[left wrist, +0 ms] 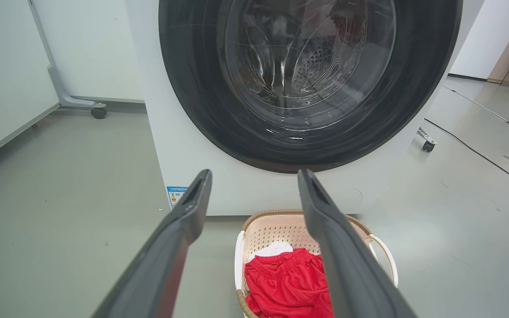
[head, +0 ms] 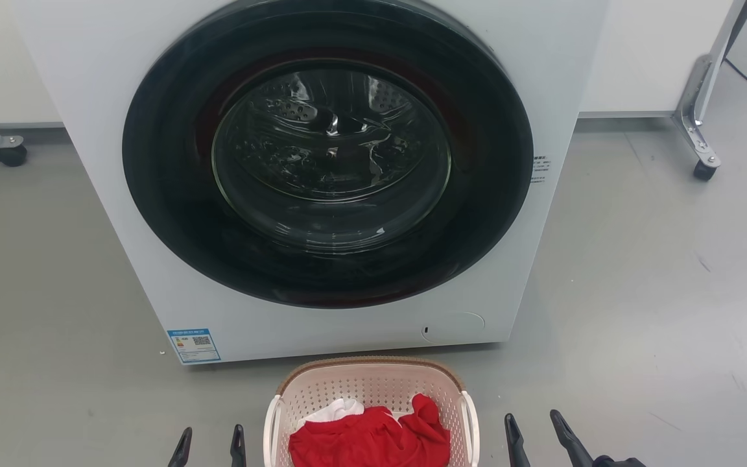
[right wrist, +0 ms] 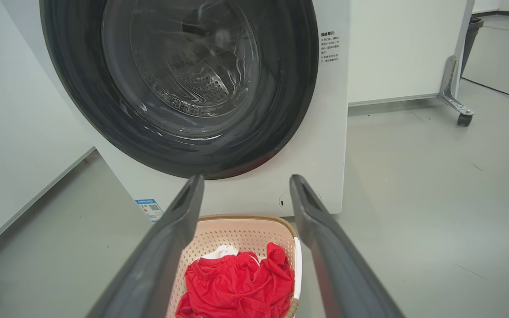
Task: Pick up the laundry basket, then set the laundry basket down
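Observation:
The laundry basket (head: 373, 386) is pale pinkish-white with perforated walls, a brown rim and white side handles. It stands on the grey floor just in front of the washer, holding red and white clothes (head: 370, 434). My left gripper (head: 210, 444) is open to the basket's left, apart from it. My right gripper (head: 537, 431) is open to the basket's right, also apart. In the left wrist view the basket (left wrist: 276, 227) lies below and between the open gripper (left wrist: 254, 176) fingers. In the right wrist view the basket (right wrist: 241, 234) sits low between the spread gripper (right wrist: 245, 181) fingers.
A white front-loading washer (head: 321, 168) with a shut dark round door fills the space straight ahead. Wheeled metal frame legs stand at the far right (head: 701, 146) and far left (head: 4, 146). Bare grey floor stretches to both sides of the basket.

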